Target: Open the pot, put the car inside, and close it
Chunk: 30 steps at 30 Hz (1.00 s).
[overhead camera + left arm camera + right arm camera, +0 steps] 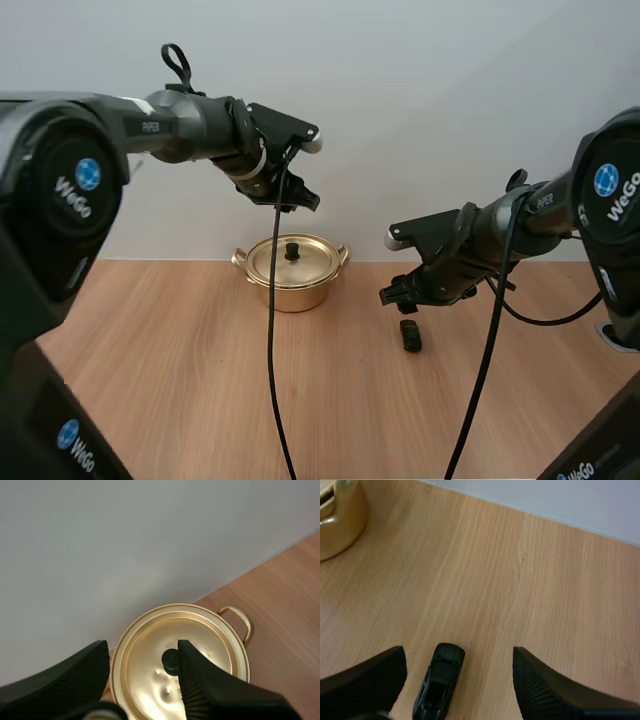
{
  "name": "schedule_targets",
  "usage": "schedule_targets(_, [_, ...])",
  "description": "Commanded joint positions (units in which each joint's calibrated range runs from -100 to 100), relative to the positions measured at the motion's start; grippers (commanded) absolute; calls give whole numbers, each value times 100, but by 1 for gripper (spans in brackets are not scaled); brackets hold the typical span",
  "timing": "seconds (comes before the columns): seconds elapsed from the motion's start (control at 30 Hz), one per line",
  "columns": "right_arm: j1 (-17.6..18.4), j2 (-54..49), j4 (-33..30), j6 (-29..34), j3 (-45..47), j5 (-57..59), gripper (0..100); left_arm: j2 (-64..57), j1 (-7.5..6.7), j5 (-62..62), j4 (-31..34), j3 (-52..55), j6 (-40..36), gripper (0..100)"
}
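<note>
Hovering over pot (293,285) and car (440,680), both claws are held open.
The left claw (143,652) is spread above the lid (200,635), knob (171,661) just under its tips. The car is found below the right claw (458,652), between the fingers (545,690), its length set roughly along their inner faces; that arm is nearer.

Wood table (170,370) w/ pale wall (430,110) at far edge.
</note>
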Motion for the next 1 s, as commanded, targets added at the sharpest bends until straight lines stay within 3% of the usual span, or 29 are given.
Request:
schedule_targets(0.0, [1,66,6,3,-10,71,100,996,2,31,8,-51,-24,70])
schedule_targets(0.23, [1,127,80,3,-10,170,100,1227,2,-29,-43,-89,-47,70])
schedule_targets(0.43, [1,127,90,3,-10,204,100,1294,2,-53,-562,-99,153,70])
schedule_targets(0.7, [1,127,90,3,-10,296,100,1362,2,-504,-591,-122,229,70])
schedule_targets(0.97, [1,127,132,3,-10,495,100,1699,2,180,-768,-643,237,64])
